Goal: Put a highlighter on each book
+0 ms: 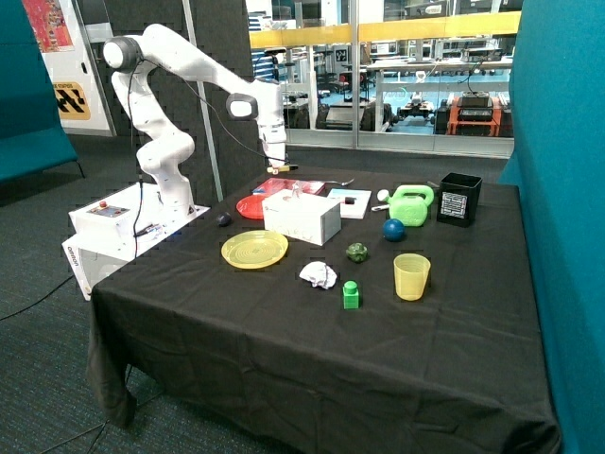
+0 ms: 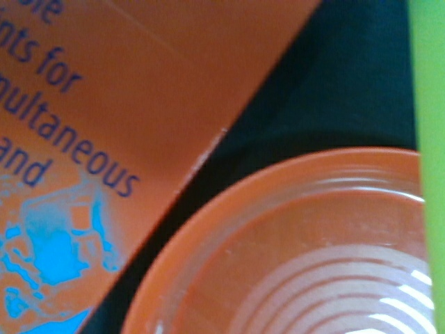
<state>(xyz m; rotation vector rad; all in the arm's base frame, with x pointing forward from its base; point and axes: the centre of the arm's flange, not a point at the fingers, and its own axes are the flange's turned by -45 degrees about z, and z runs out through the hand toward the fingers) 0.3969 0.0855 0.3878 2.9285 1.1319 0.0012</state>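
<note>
The red book (image 1: pixel 288 186) lies flat at the back of the table, with the round red plate (image 1: pixel 252 206) beside it. The white book (image 1: pixel 348 201) lies next to it, with a small dark thing on it. My gripper (image 1: pixel 278 167) hangs just above the red book's near end and holds a highlighter (image 1: pixel 284 168) crosswise. In the wrist view the red cover with blue print (image 2: pixel 104 139) and the plate's rim (image 2: pixel 313 264) fill the picture. A yellow-green strip, the highlighter (image 2: pixel 427 139), runs along one edge.
A white box (image 1: pixel 302 218) stands in front of the books, with a yellow plate (image 1: pixel 254 250) nearer the front. A green watering can (image 1: pixel 412 204), black box (image 1: pixel 459 199), blue ball (image 1: pixel 393 229), yellow cup (image 1: pixel 411 276), green block (image 1: pixel 351 295) and crumpled paper (image 1: pixel 319 275) lie around.
</note>
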